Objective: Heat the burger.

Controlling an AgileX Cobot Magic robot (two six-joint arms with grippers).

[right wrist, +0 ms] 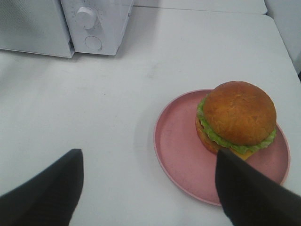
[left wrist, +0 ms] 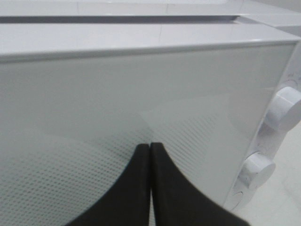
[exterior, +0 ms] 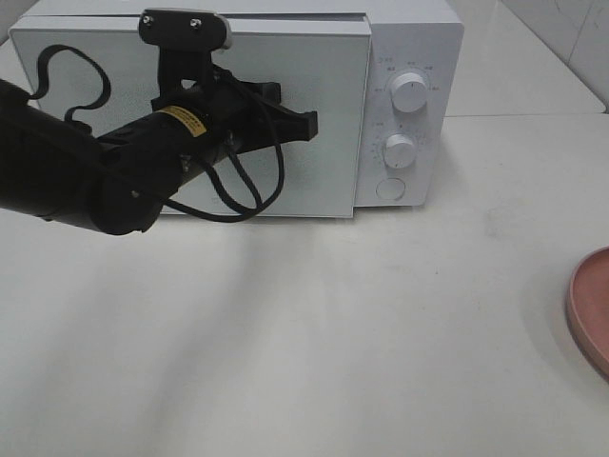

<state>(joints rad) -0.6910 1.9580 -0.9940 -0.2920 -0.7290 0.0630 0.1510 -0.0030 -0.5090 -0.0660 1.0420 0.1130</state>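
From the high camera, a white microwave [exterior: 238,105] stands at the twelve o'clock side of the white table [exterior: 333,333], its door [exterior: 314,181] slightly open and facing the camera, with two round knobs, an upper knob [exterior: 410,91] and a lower knob [exterior: 401,150], and a round button [exterior: 390,188] on the panel at the door's three o'clock side. The black left arm [exterior: 86,171] reaches in from nine o'clock, and the left gripper [exterior: 306,124] is in front of the door's upper middle; whether it touches the glass cannot be told here. At the three o'clock edge of this view a slice of a pink plate [exterior: 592,309] shows; the burger is out of sight here. In the left wrist view, the left gripper [left wrist: 150,147] has its two black fingers [left wrist: 165,188] pressed together with nothing between them, their tips close against the dotted door [left wrist: 94,141], the knobs [left wrist: 257,170] off toward the panel side. In the right wrist view, the right gripper [right wrist: 149,162] has its jaws spread wide apart and empty above the table [right wrist: 94,117]. The burger [right wrist: 237,117] sits on the pink plate [right wrist: 178,150], toward the plate's far side in this view; the microwave [right wrist: 70,23] stands well apart from it.
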